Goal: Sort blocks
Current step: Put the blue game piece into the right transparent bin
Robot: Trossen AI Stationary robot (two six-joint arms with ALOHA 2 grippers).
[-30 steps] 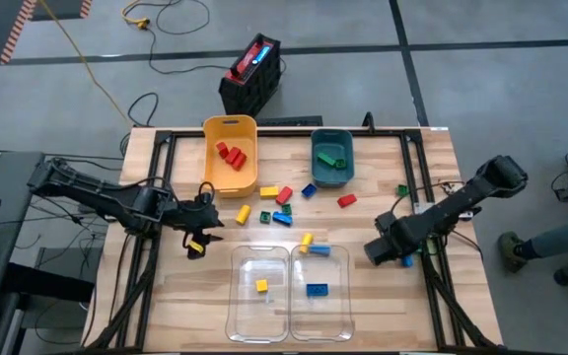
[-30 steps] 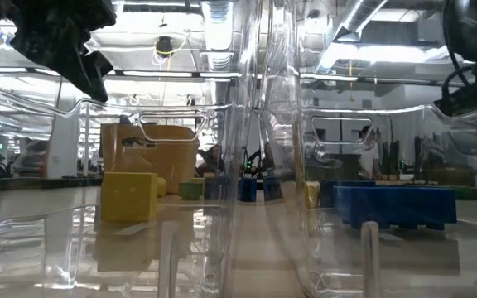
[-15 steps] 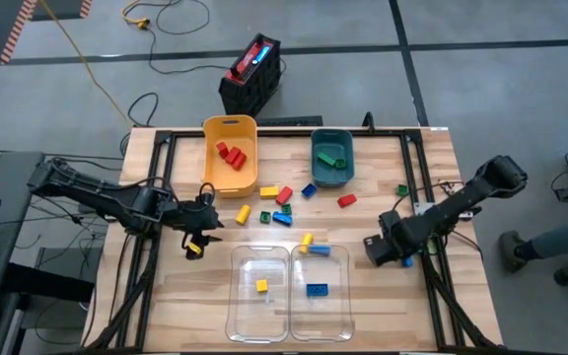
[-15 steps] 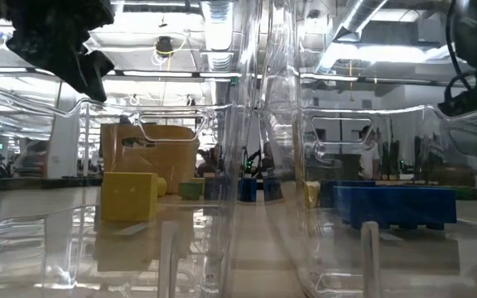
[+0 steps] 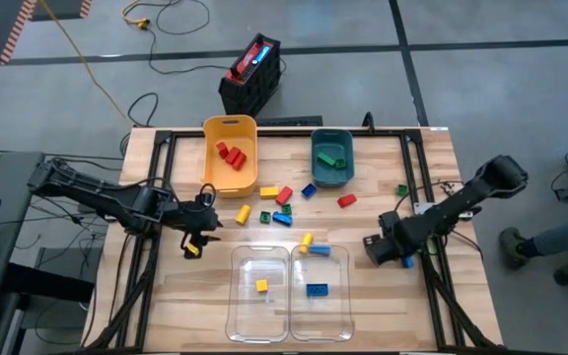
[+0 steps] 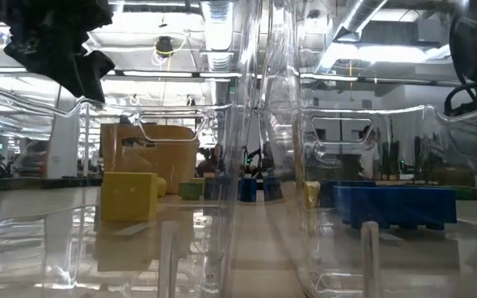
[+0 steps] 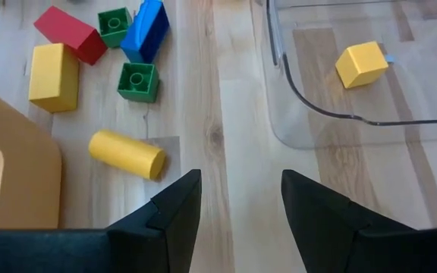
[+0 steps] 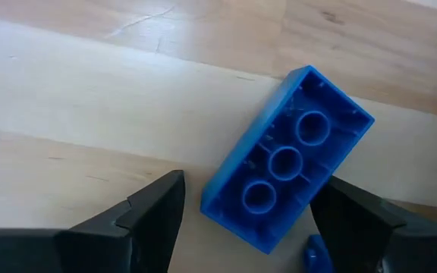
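My right gripper (image 5: 381, 250) (image 8: 254, 182) is open near the table's right rail, pointing down. A blue brick (image 8: 287, 178) lies hollow side up on the wood between its fingers. My left gripper (image 5: 199, 235) (image 7: 237, 182) is open and empty over bare wood at the table's left, facing the clear bins. Loose blocks (image 5: 282, 205) lie mid-table; the left wrist view shows a yellow cylinder (image 7: 127, 154), green bricks (image 7: 136, 81), a red one (image 7: 70, 34) and a blue one (image 7: 146, 30). My right gripper comes at the blue brick from above, one finger on each side of it. One finger (image 8: 355, 220) is close against the brick's long side (image 8: 321, 186). I cannot tell whether it touches. The brick lies flat on the table.
At the far edge, a yellow bin (image 5: 230, 122) holds red blocks and a teal bin (image 5: 331, 135) holds green ones. Two clear bins (image 5: 237, 296) sit at the near edge, holding a yellow cube (image 5: 261, 285) and a blue brick (image 5: 317, 289). A lone green block (image 5: 401, 189) lies far right.
My right gripper has eased slightly down toward the blue brick, which has stayed in place.
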